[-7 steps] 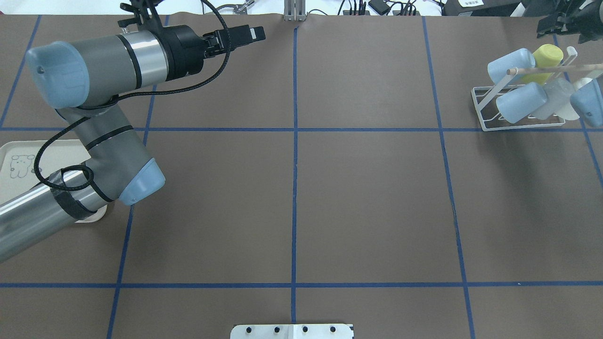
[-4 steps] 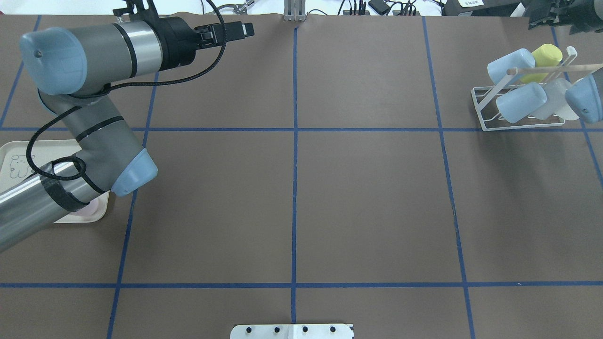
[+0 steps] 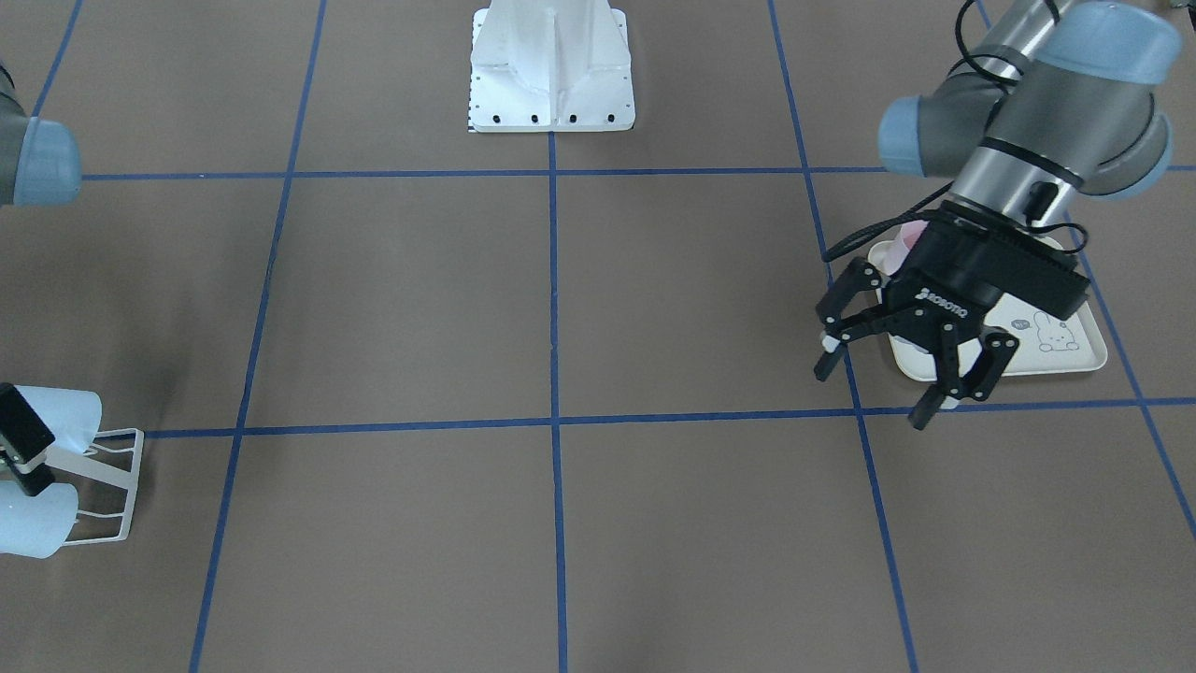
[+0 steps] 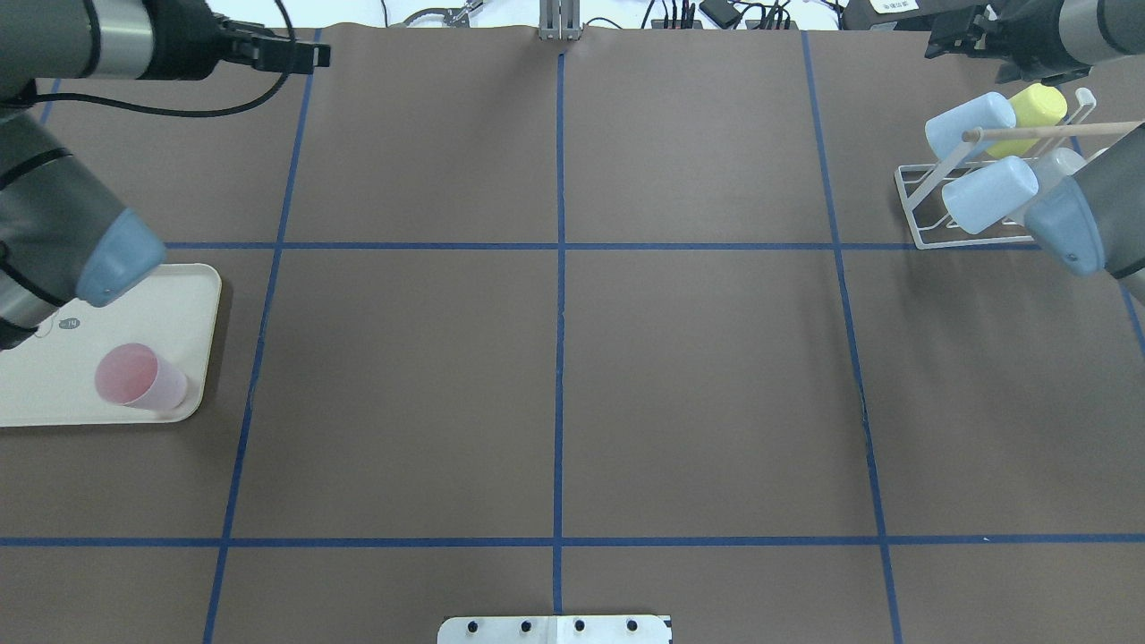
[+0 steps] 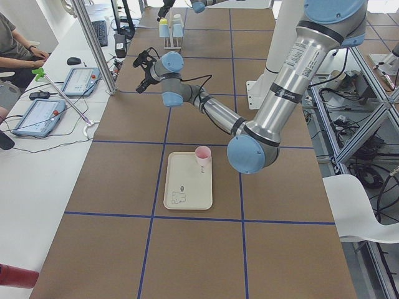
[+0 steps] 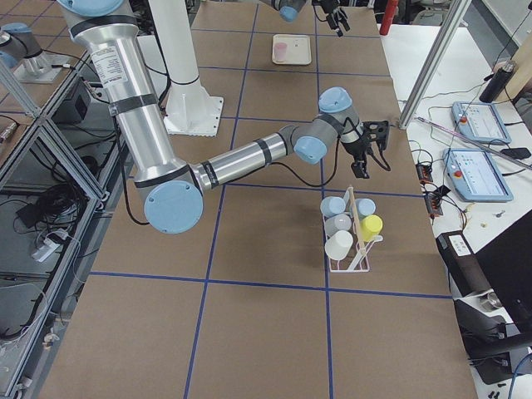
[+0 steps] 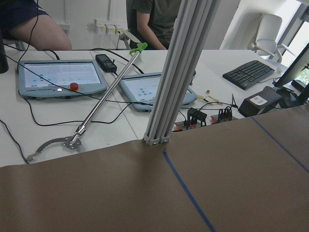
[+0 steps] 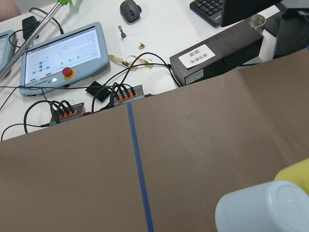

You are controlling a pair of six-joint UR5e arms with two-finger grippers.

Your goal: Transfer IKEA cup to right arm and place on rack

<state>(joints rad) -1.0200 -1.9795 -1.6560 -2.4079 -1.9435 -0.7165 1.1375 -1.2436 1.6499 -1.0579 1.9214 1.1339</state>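
Standing upright on cream rabbit-print tray [image 4: 192, 295], 9 o'clock of surface [image 4: 555, 358]: translucent pink plastic cup [image 4: 141, 377]. Likely light, slick, squashable; pinch mid-wall gently. Empty left claw [image 3: 874, 391] gapes wide; right claw [image 6: 372, 162] likewise.

The cup [image 4: 140, 377] is pink, the rabbit-print tray [image 3: 1079, 360] cream, the rack [image 4: 908, 207] white.

Robot lab: teach pendants [image 7: 58, 77], gridded table [image 4: 698, 376].

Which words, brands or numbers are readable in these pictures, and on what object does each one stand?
"ROBOTIQ": on the left gripper.
Too small to read: speech bubble on the tray.
Too small to read: tablet screen.
Blurred, unreadable: white label on the black box.
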